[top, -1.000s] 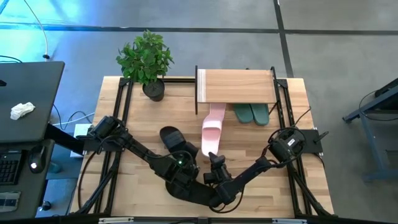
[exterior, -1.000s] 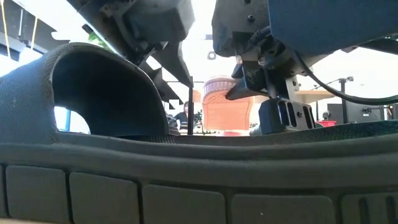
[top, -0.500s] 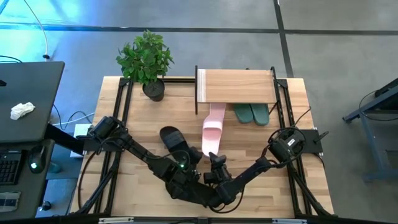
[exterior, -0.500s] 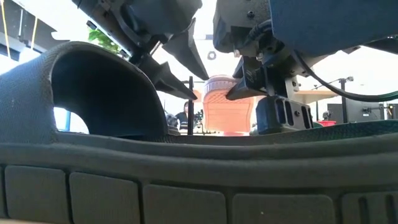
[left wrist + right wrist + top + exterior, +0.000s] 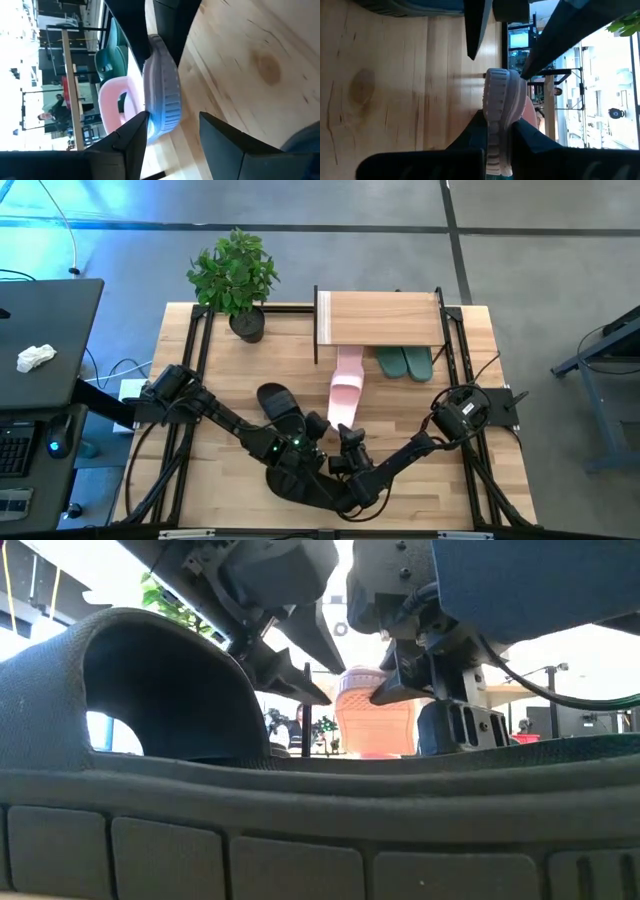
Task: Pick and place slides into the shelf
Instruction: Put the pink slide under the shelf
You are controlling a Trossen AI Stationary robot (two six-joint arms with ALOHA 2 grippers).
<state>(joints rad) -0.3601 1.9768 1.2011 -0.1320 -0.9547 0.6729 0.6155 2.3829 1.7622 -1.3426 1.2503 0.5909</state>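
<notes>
The right claw (image 5: 349, 432) is clamped on the heel of a pale pink slide (image 5: 345, 388), which is held up above the bench (image 5: 220, 365) in front of the shelf (image 5: 380, 319); the left claw (image 5: 318, 425) stands half open just beside that heel, holding nothing; two teal slides (image 5: 406, 363) sit beneath the shelf.

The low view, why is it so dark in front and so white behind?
Low view: the black slide sits right against the camera, shaded and soft, while the room behind is washed out with bright light. High view: evenly lit, with a blue glow on the floor at upper left.
</notes>
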